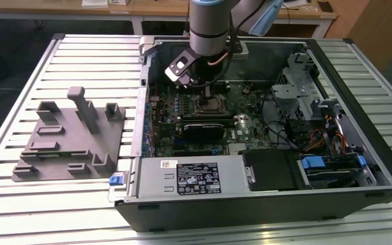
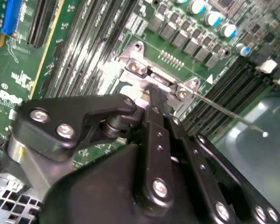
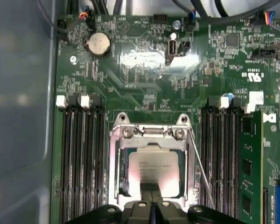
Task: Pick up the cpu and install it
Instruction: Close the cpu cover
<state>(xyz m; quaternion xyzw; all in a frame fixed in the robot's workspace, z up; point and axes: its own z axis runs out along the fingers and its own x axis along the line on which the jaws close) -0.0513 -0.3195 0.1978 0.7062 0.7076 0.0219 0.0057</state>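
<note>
Closest to the wrist cameras, the gripper (image 3: 150, 187) has its black fingers pressed together with only a thin seam between them, pinching nothing. Their tip is over the near edge of the cpu (image 3: 154, 163), and whether it touches I cannot tell. The cpu lies flat inside the socket frame (image 3: 115, 158), apparently already set in place. The danger, as I judge it, is a downward push landing off-centre: that could tilt the thin chip in its seat and harm the fine contacts beneath. A sideways drag could scratch its lid or catch the thin wire lever (image 3: 199, 165) standing just beside the frame. The chip's top is smooth, silvery metal that throws back a pinkish glare, and the frame around it is bright stamped steel with screw heads at its corners. Long dark memory slots (image 3: 81, 158) flank the frame on the green motherboard (image 3: 144, 93), with a round coin battery (image 3: 97, 44) farther off. Farther still, in the exterior view, the black computer case (image 1: 380, 168) rests on a ribbed metal table (image 1: 80, 61) beside a matte grey moulded tray (image 1: 67, 138).
</note>
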